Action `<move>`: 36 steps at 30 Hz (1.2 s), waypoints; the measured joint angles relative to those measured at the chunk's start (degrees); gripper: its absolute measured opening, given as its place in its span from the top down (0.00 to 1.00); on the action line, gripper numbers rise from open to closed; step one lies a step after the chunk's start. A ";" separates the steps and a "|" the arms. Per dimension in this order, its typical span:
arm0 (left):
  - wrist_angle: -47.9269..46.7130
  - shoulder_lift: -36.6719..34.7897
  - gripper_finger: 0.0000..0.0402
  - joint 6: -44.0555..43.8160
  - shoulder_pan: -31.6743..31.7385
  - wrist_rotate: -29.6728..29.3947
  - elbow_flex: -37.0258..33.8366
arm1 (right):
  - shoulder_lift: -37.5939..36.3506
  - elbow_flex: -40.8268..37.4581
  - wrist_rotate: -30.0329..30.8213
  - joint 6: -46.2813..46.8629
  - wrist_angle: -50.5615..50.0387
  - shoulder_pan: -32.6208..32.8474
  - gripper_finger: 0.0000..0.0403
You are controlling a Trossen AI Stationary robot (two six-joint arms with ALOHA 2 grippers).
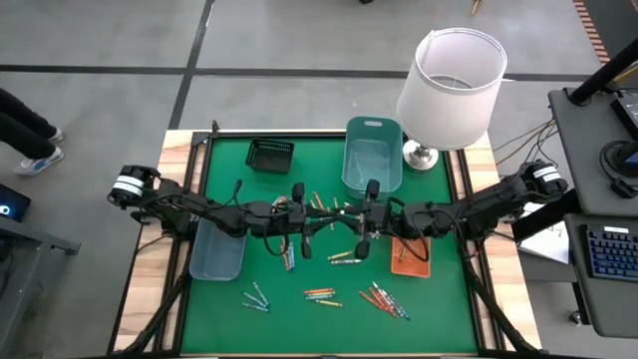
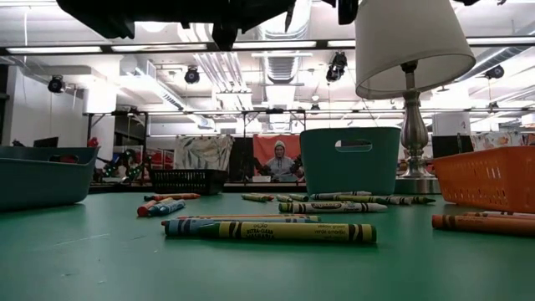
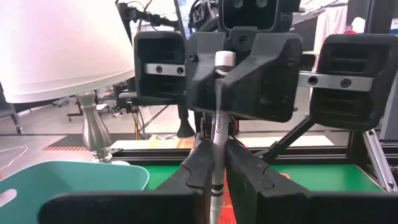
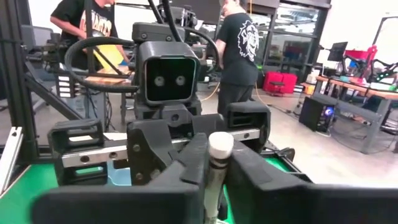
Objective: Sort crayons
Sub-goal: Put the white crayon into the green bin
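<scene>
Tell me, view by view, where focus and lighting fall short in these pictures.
Low view: the nearest crayon is sharp, the room behind soft, ceiling lights glaring. Left wrist view: the lamp shade is blown out white; the held crayon reads clearly. Right wrist view: the crayon tip and near fingers blur. High view: even light, faint shadows on the green mat.

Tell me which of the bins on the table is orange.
The orange bin is the one at the right of the mat, under the right arm; the others are a teal tub, a black basket and a grey-blue tray.
</scene>
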 joint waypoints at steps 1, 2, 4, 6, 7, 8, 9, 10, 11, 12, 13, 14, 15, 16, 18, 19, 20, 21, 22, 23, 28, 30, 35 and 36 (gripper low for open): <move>0.00 0.00 0.93 -0.12 0.00 0.02 0.00 | -0.02 0.00 0.03 0.02 -0.08 0.00 0.95; 0.00 0.00 0.91 -0.12 0.00 0.01 0.00 | -0.10 0.00 0.00 0.27 -0.22 0.00 0.95; -0.24 0.00 0.87 -0.14 0.02 0.00 0.00 | -0.40 0.00 -0.04 0.40 -0.85 0.00 0.96; -0.90 -0.22 0.82 -0.14 -0.02 -0.01 -0.04 | -1.05 0.00 -0.14 0.43 -1.60 0.00 0.96; -1.67 -0.54 0.79 -0.16 -0.02 -0.01 -0.06 | -1.53 -0.01 -0.18 0.44 -2.23 0.00 0.96; -2.38 -0.96 0.76 -0.16 -0.02 -0.03 -0.07 | -2.10 -0.02 -0.18 0.47 -2.79 0.00 0.96; -3.40 -1.65 0.73 -0.16 -0.02 -0.03 -0.09 | -2.87 -0.02 -0.08 0.45 -3.62 0.00 0.96; -4.81 -2.38 0.71 -0.16 -0.02 -0.03 -0.11 | -3.75 -0.02 0.39 0.46 -4.69 0.00 0.96; -6.17 -3.18 0.68 -0.14 -0.02 -0.03 -0.11 | -4.48 0.02 1.21 0.48 -5.65 0.00 0.96; -8.18 -4.20 0.66 -0.14 -0.02 -0.04 -0.11 | -5.39 0.37 2.49 0.59 -7.61 -0.09 0.96; -10.31 -5.25 0.63 -0.16 -0.02 -0.03 -0.13 | -6.31 0.99 4.01 0.86 -10.53 -0.33 0.96; -12.46 -6.44 0.61 -0.15 -0.02 -0.03 -0.14 | -6.91 2.02 5.62 1.28 -13.93 -0.72 0.96; -14.62 -7.76 0.60 -0.16 -0.02 -0.07 -0.15 | -7.49 3.25 7.33 1.93 -17.61 -1.39 0.96; -16.50 -9.10 0.58 -0.30 -0.02 -0.13 -0.15 | -7.86 4.57 9.15 2.52 -22.01 -2.25 0.96; -19.87 -11.96 0.56 -0.97 -0.02 -0.46 -0.15 | -7.89 7.80 11.64 4.57 -31.36 -4.76 0.96; -21.51 -13.26 0.56 -1.40 -0.02 -1.21 -0.17 | -7.68 9.28 12.03 5.71 -35.73 -6.31 0.97; -22.73 -14.57 0.56 -1.77 -0.02 -2.08 -0.15 | -7.19 10.65 12.35 6.86 -39.63 -8.02 0.97; -24.51 -16.01 0.56 -2.02 -0.02 -3.16 -0.16 | -6.66 11.92 12.43 7.74 -43.01 -9.80 0.97; -26.13 -17.33 0.56 -2.56 -0.02 -4.32 -0.19 | -5.99 12.82 12.45 8.17 -45.82 -11.51 0.97; -27.28 -18.59 0.56 -3.16 -0.02 -5.18 -0.20 | -5.24 13.54 12.49 8.58 -48.53 -13.22 0.97; -37.08 -23.96 0.56 -7.56 -0.02 -9.43 -0.20 | -1.59 15.15 10.44 11.80 -59.79 -20.55 0.97; -40.30 -25.35 0.56 -9.92 -0.02 -9.73 -0.20 | -0.41 14.95 8.37 12.78 -61.96 -22.91 0.97; -45.90 -26.21 0.56 -13.67 -0.02 -10.54 -0.20 | 2.43 13.81 7.87 14.38 -64.99 -26.59 0.95; -46.03 -26.08 0.56 -13.81 -0.02 -10.54 -0.20 | 2.82 13.75 7.88 14.42 -64.99 -26.93 0.94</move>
